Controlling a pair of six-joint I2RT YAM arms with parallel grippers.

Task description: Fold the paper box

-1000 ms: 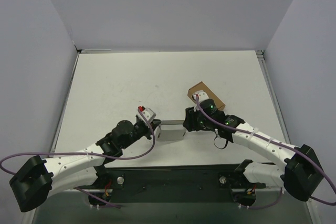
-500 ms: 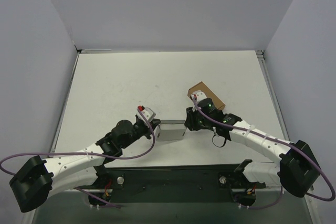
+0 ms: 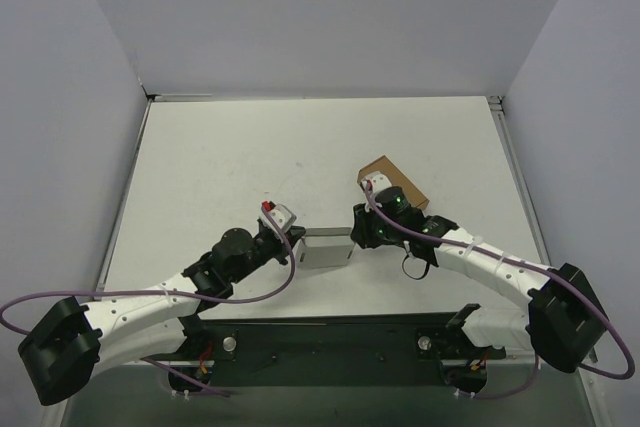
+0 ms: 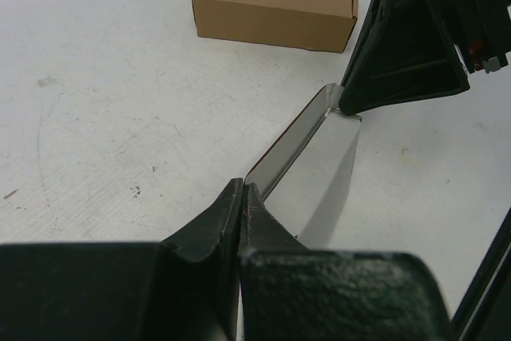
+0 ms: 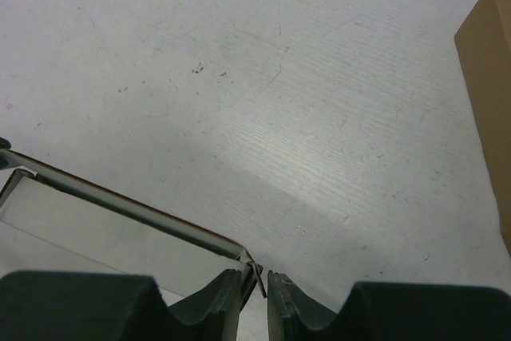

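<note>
Clamping paper box (image 4: 315, 161), left claw (image 4: 243, 196) closed, wrist view alone shows right claw (image 5: 263, 279) straddling corner, hold uncertain

1 closed brown cardboard box (image 3: 392, 169) lies on the white desk (image 3: 230, 157), right of centre and turned at an angle to the desk edges. Its flaps are shut. In the top view its near part is covered. The desk surface shows faint scratches and a few small dark specks (image 5: 197, 69). 3 plain grey walls (image 3: 330, 17) enclose the desk at left, rear and right.
</note>
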